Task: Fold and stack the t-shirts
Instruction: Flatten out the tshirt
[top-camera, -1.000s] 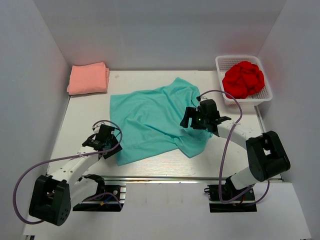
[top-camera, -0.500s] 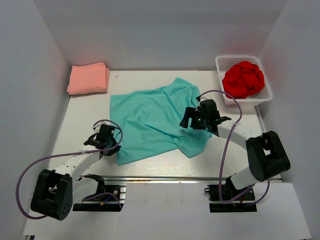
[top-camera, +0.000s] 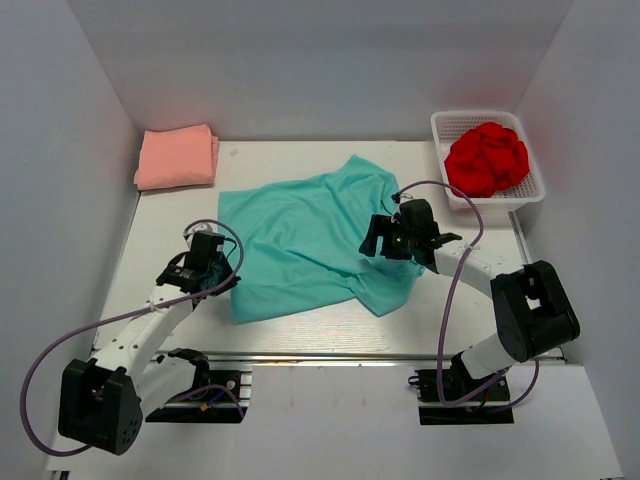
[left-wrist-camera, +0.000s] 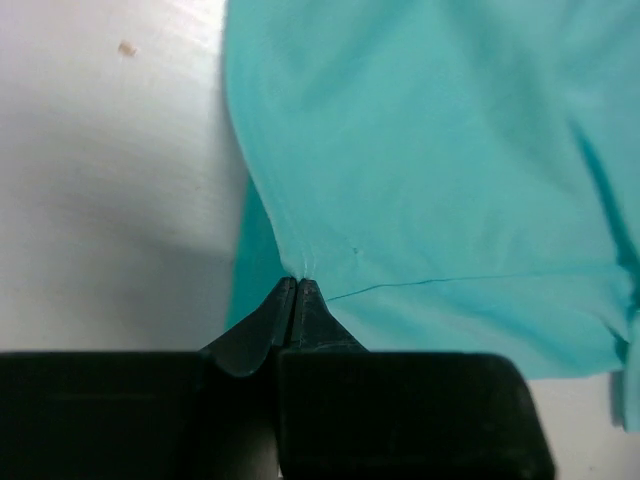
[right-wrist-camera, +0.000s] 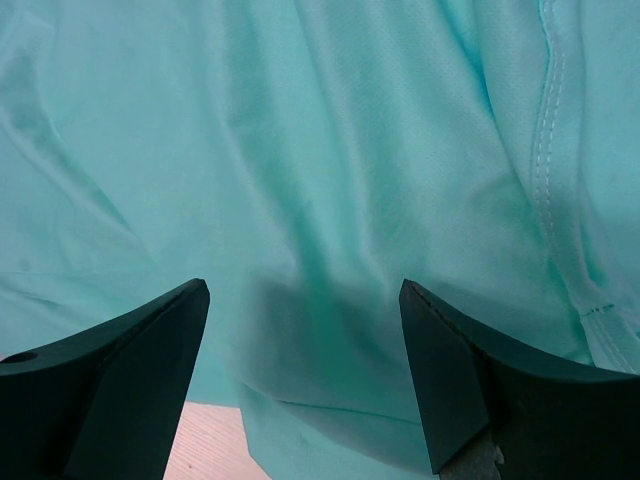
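The left hand (left-wrist-camera: 297, 285) pinches the teal t-shirt (top-camera: 300, 245) at its near-left edge; the right hand (right-wrist-camera: 302, 292) hovers wide over its right side.

**Colours, worktop view**

Teal t-shirt (top-camera: 300, 240): plain, no print, hem stitched in the same teal.
Salmon-pink t-shirt (top-camera: 177, 157): plain.
Red t-shirt (top-camera: 487, 158): bright, plain.
Basket (top-camera: 500, 200): white, mesh pattern.
Worktop (top-camera: 170, 230): white.
Left gripper (left-wrist-camera: 297, 287) and right gripper (right-wrist-camera: 302, 290): black.

Teal (top-camera: 300, 240) spread, pink (top-camera: 177, 157) folded, red (top-camera: 487, 158) crumpled
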